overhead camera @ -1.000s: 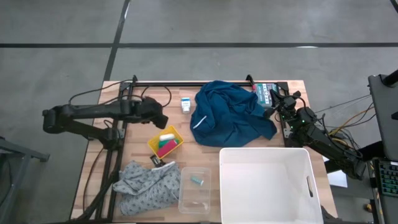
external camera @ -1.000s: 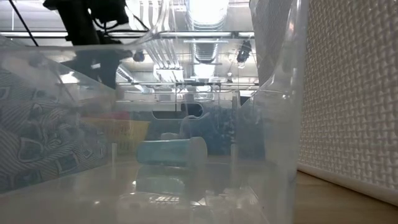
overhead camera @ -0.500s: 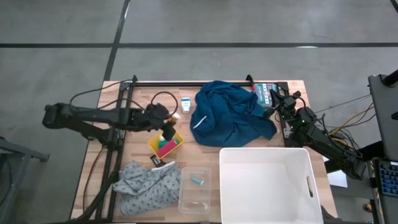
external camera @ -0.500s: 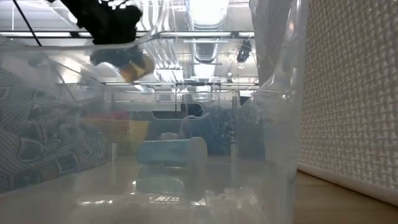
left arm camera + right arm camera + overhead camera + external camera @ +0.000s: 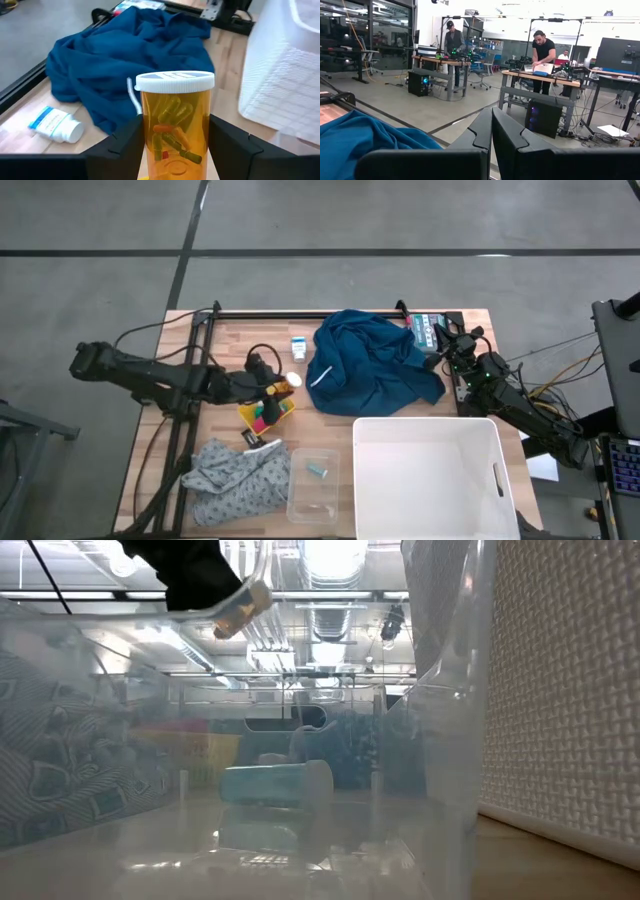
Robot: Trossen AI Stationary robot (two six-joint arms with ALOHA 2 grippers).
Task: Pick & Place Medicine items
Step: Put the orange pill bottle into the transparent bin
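Note:
My left gripper (image 5: 272, 387) has hold of an orange pill bottle (image 5: 175, 127) with a white cap and holds it in the air over the yellow basket (image 5: 265, 412); the low view shows the bottle (image 5: 238, 608) jutting from the dark fingers. A small white medicine item with blue print (image 5: 298, 348) lies on its side on the wood next to the blue cloth (image 5: 370, 365); the left wrist view shows this item (image 5: 55, 125) too. My right gripper (image 5: 491, 135) waits shut at the far right corner. My left gripper pinches the orange bottle's lower body (image 5: 150, 147) between its two fingers (image 5: 125, 145), one on each side. The fingers come from the table's left, slanting down, and lie along the bottle. The white cap (image 5: 175, 80) points away past the fingertips. The bottle is lifted clear.
A big white bin (image 5: 430, 475) fills the near right. A clear container (image 5: 313, 485) with a teal item stands near the front edge, beside a grey cloth (image 5: 235, 480). The yellow basket holds pink and green things. A black rail (image 5: 300, 313) runs along the far edge.
My left gripper has swung toward the table's right and a little toward the near edge, rising slightly, with the orange bottle kept in its hold. The wrist has rolled and tipped up, so the bottle's cap now points right, over the yellow basket.

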